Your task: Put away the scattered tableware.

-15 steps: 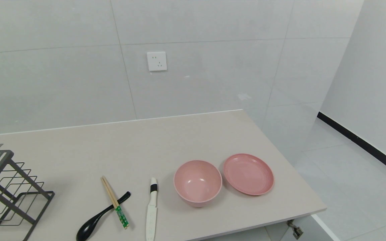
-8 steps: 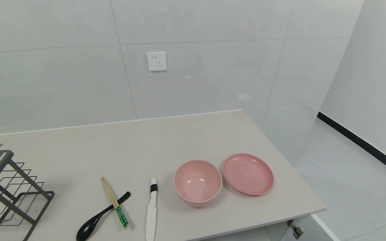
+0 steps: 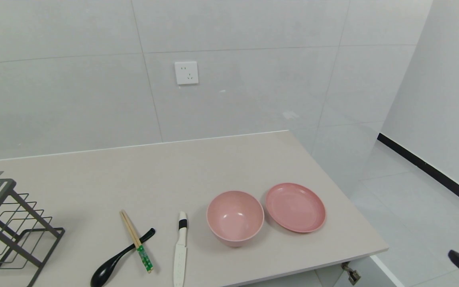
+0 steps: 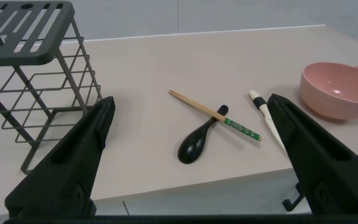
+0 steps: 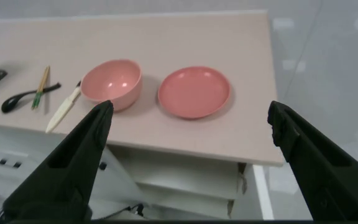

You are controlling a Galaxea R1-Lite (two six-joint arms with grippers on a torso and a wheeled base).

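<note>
Glossy spoon [image 3: 108, 268]; wooden chopsticks [image 3: 133, 235]

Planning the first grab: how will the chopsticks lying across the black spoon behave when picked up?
The chopsticks look thin, stiff and light, probably easy to lift. As two loose sticks, they may split apart or roll. They lie across the black spoon, so a grab could nudge it.

On the counter [image 3: 165, 175] the rack [image 3: 10, 223] stood at the far left. Right of it, near the front edge, the chopsticks [image 3: 136, 240] lay crossed over the handle of the spoon [image 3: 112, 264]. The knife [image 3: 180, 249] lay just right of them. Next right sat the bowl [image 3: 235, 218], with the plate [image 3: 295, 207] just beside it, nearer the counter's right end. A wall socket [image 3: 186, 72] sat on the wall behind.
</note>
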